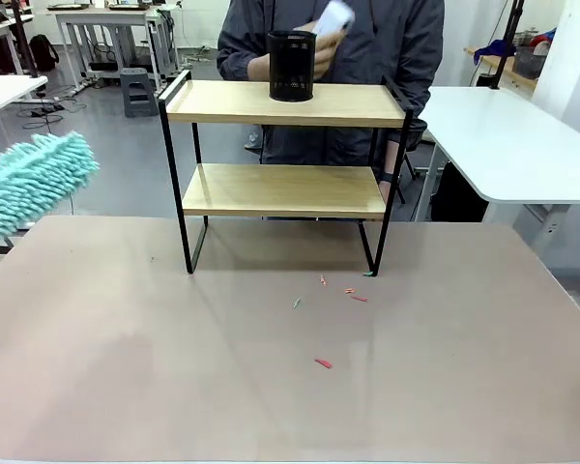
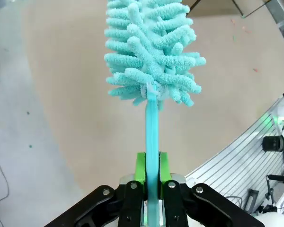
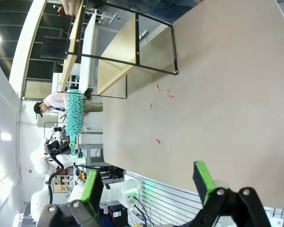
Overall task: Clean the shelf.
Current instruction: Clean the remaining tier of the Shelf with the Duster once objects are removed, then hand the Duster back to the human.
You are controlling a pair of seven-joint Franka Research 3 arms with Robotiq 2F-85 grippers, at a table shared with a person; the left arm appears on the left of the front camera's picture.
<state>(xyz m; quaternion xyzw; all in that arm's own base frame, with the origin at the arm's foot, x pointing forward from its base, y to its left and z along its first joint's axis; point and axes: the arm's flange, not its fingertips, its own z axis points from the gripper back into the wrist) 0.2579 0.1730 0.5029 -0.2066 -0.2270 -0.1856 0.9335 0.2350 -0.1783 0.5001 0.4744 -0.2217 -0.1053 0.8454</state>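
Observation:
The shelf (image 1: 282, 104) stands at the far middle of the table, two light wood boards in a thin black frame; it lies sideways in the right wrist view (image 3: 114, 53). My left gripper (image 2: 152, 172) is shut on the thin handle of a fluffy teal duster (image 2: 151, 52). The duster head (image 1: 29, 184) hangs in the air at the left edge, apart from the shelf, and appears far off as the duster (image 3: 75, 116) in the right wrist view. My right gripper (image 3: 148, 183) stands open over the table, nothing between its fingers.
A black mesh cup (image 1: 292, 66) sits on the top board. Behind the shelf a person holds something white in a raised hand (image 1: 329, 21). Small red and green scraps (image 1: 323, 363) lie on the tan table (image 1: 126, 367) before the shelf. White tables flank the scene.

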